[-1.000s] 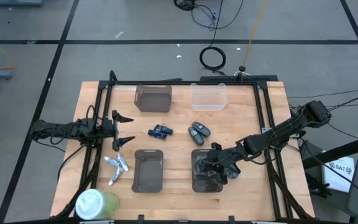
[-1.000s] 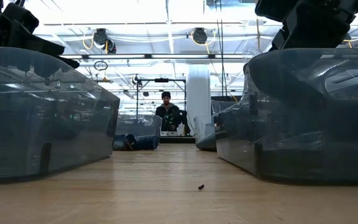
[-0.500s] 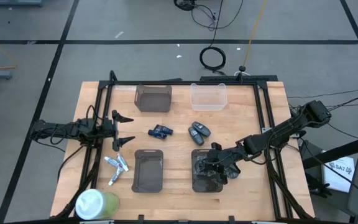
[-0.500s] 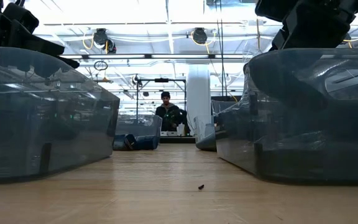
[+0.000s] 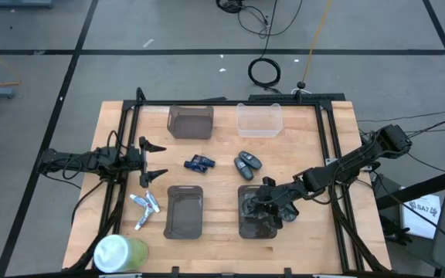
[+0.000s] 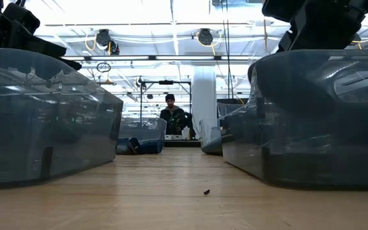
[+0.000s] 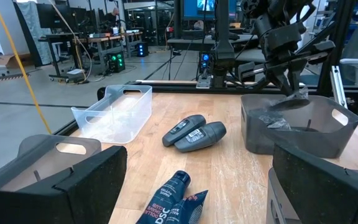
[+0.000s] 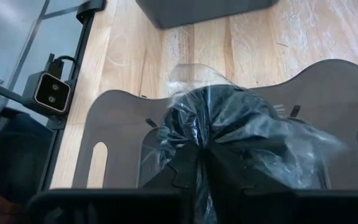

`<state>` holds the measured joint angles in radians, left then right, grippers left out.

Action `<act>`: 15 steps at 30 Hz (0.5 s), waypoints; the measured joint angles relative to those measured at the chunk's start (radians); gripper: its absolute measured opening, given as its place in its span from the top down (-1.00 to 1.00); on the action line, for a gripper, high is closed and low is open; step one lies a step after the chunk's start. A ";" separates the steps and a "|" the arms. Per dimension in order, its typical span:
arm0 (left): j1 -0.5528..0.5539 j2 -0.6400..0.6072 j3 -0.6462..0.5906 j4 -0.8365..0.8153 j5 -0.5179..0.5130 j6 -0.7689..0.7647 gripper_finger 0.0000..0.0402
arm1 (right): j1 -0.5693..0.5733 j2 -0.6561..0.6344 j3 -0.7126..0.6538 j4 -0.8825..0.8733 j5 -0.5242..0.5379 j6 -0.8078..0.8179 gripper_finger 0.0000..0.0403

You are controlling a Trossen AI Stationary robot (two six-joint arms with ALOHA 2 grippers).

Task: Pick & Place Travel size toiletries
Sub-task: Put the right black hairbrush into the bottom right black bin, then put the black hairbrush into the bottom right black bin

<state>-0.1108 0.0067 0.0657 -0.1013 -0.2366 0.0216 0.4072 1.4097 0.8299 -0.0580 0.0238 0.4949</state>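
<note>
Nothing is visibly shifting on the table compared with a second ago, both arms are sitting where they were.

High view: I'm watching the right claw [image 5: 263,202] hanging over the front right tray [image 5: 255,228]. The left claw [image 5: 163,161] is waiting at the table's left side with its fingers spread wide and nothing in them. The tubes [image 5: 145,207] are lying on the wood just left of the front left tray [image 5: 184,224], near the left claw but not touching it. Two blue tubes [image 5: 200,163] and a pair of grey things [image 5: 247,162] are lying mid-table. At the back, a dark bin [image 5: 190,121] and a clear bin [image 5: 259,120] are sitting side by side. A green cup [image 5: 118,253] is standing at the front left corner.

Low view: both front trays are filling the sides of the shot, and a person [image 6: 171,115] is sitting far off in the room.

Left wrist view: I'm seeing the right claw poised above its tray with something crinkly at its tip.

Right wrist view: its fingers are looking clenched on a clear crumpled bag [image 8: 241,124] over the tray. I can't tell what's in the bag.
</note>
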 joint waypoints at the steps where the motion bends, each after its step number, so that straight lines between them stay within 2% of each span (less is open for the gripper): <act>1: 0.000 0.000 0.000 0.000 0.000 0.000 -0.97 | 0.000 0.000 0.000 0.002 0.000 0.005 0.83; 9: 0.000 0.000 0.000 0.000 0.000 0.000 -0.97 | 0.000 0.000 0.000 0.002 0.000 0.018 0.51; 15: 0.000 0.000 0.000 0.000 0.000 0.000 -0.97 | 0.000 0.000 0.000 0.005 -0.003 0.018 0.38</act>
<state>-0.1108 0.0065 0.0657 -0.1013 -0.2365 0.0219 0.4074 1.4097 0.8299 -0.0534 0.0212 0.5126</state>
